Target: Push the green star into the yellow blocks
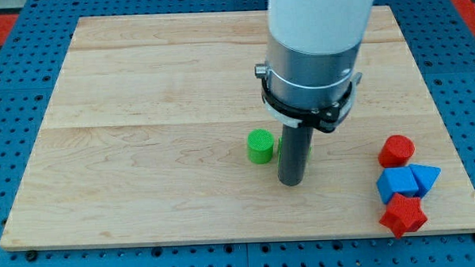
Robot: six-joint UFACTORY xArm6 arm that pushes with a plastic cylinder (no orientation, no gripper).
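The arm's rod stands on the wooden board (141, 81), my tip (291, 182) just to the right of the green cylinder (260, 146). It grips nothing and only pushes. A sliver of green (280, 145) behind the rod may be the green star. No yellow blocks show. Well right of the cylinder sit two red blocks (396, 150) (403, 215) and two blue ones (398, 183) (426, 177). The push looks barely begun; next, the target must be found.
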